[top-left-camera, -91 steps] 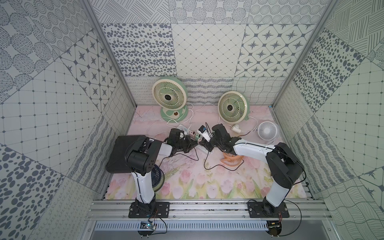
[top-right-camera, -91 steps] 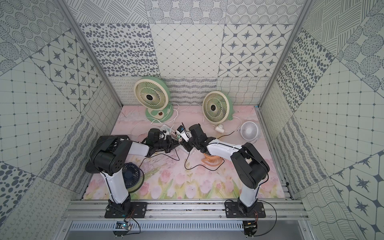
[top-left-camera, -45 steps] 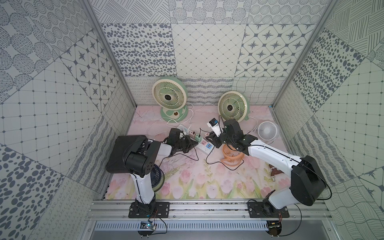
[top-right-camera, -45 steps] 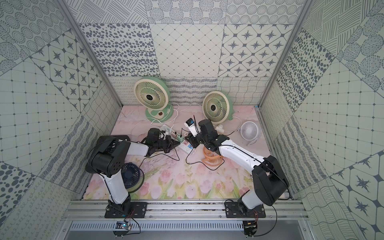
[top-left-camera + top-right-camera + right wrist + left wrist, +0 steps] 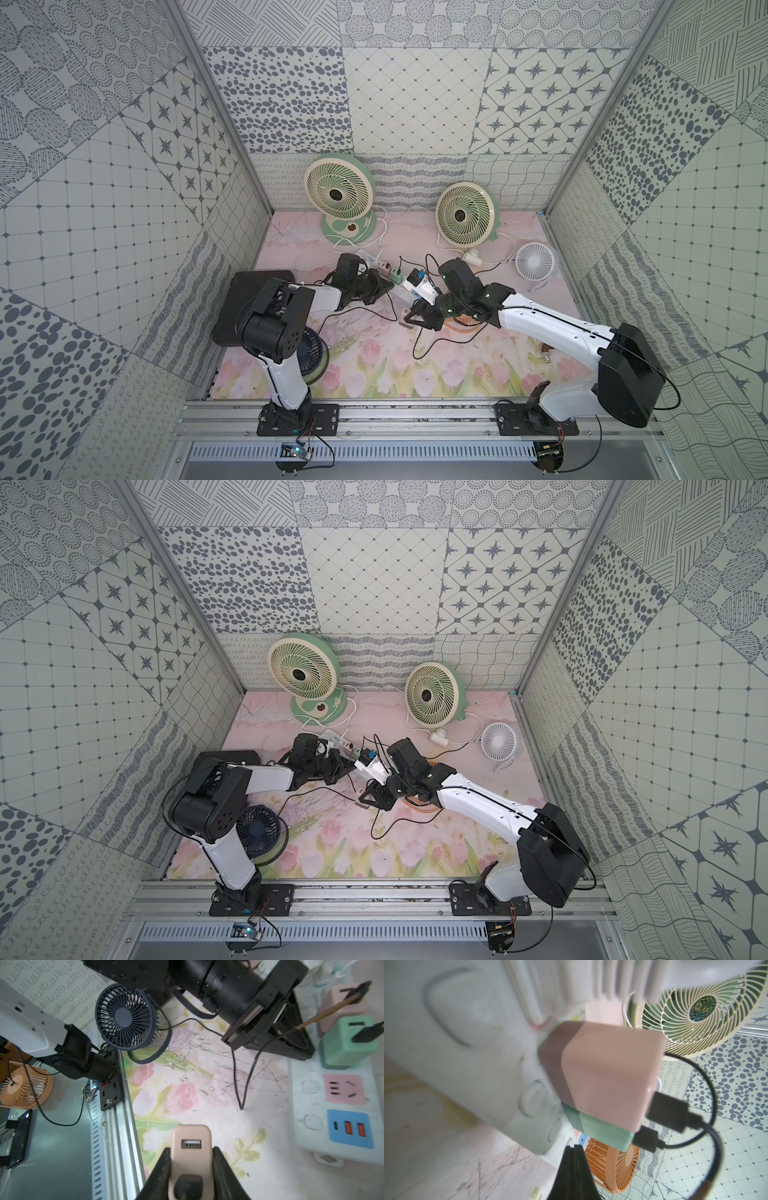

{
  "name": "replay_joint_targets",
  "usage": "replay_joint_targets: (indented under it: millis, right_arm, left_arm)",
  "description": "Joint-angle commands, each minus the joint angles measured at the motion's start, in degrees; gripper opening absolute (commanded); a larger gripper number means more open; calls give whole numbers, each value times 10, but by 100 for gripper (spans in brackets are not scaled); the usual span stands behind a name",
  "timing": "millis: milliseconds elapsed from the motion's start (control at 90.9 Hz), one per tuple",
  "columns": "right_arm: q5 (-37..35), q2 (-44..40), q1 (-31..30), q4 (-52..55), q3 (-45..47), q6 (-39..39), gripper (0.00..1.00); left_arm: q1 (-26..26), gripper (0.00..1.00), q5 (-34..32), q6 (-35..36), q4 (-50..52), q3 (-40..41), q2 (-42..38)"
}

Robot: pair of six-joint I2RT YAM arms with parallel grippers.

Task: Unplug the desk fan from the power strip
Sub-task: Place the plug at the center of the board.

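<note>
Both near power strip (image 5: 307, 1105), left pincer (image 5: 574, 1153) pressed together, right pincer (image 5: 191, 1149) pinching adapter (image 5: 191, 1134) (pink)

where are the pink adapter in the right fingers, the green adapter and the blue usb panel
pink adapter (image 5: 192, 1159): right wrist view, face below its usb port
green adapter (image 5: 349, 1043): right wrist view, middle of its body
blue usb panel (image 5: 350, 1128): right wrist view, centre, on an orange port

Lab test cell — patterned panel walls (image 5: 411, 104), aluminium base rail (image 5: 415, 419), floral tabletop mat (image 5: 374, 374)
</note>
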State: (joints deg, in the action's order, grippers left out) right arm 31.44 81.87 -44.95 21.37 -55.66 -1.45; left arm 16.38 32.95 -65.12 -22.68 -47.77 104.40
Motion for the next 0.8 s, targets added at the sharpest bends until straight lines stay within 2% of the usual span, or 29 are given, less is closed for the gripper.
replay_joint_targets:
  millis: [0, 517, 792]
  right_arm:
    - [36, 22, -17, 13, 4, 1, 15]
    - [53, 95, -35, 17, 5, -10, 19]
    - [32, 129, -37, 16, 2, -14, 25]
  left_arm:
    - [2, 0, -7, 23, 29, -8, -8]
    - [1, 0, -15, 29, 44, -2, -22]
    - [2, 0, -18, 31, 47, -1, -24]
